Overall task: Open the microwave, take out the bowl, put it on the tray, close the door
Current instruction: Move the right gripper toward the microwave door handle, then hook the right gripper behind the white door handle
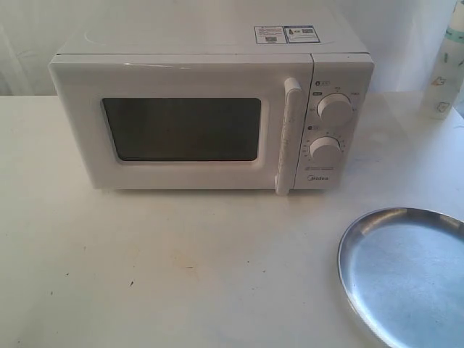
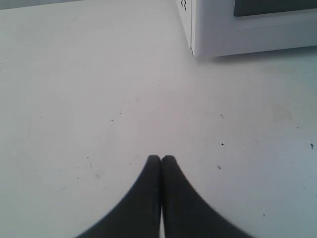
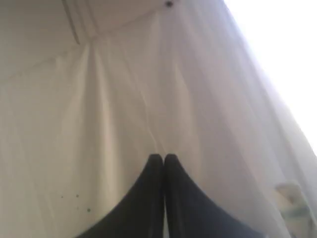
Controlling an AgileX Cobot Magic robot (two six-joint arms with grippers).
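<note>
Two black grippers show only in the wrist views, and both are pinched tight with nothing between their fingertips. The left gripper point(image 2: 161, 158) hovers above the bare white table point(image 2: 74, 99), facing the near left corner of the microwave point(image 2: 218, 34). The right gripper point(image 3: 164, 156) points at a white draped curtain point(image 3: 124, 99), away from the things on the table.

In the exterior view the white microwave stands at the far middle of the table. Its door point(image 1: 181, 130) is fully closed, with the tall white handle point(image 1: 288, 138) at the door's right edge, just left of two round dials. The bowl cannot be seen; it is presumably inside, but the dark window shows nothing clearly. The silver tray point(image 1: 413, 275) lies empty at the near right, partly cut off by the frame edge. A pale bottle point(image 1: 446, 69) stands at the far right.

No step appears done. Opening the door comes first: a gripper would need to part its fingers, reach the handle and pull it outward, swinging the door leftward.
</note>
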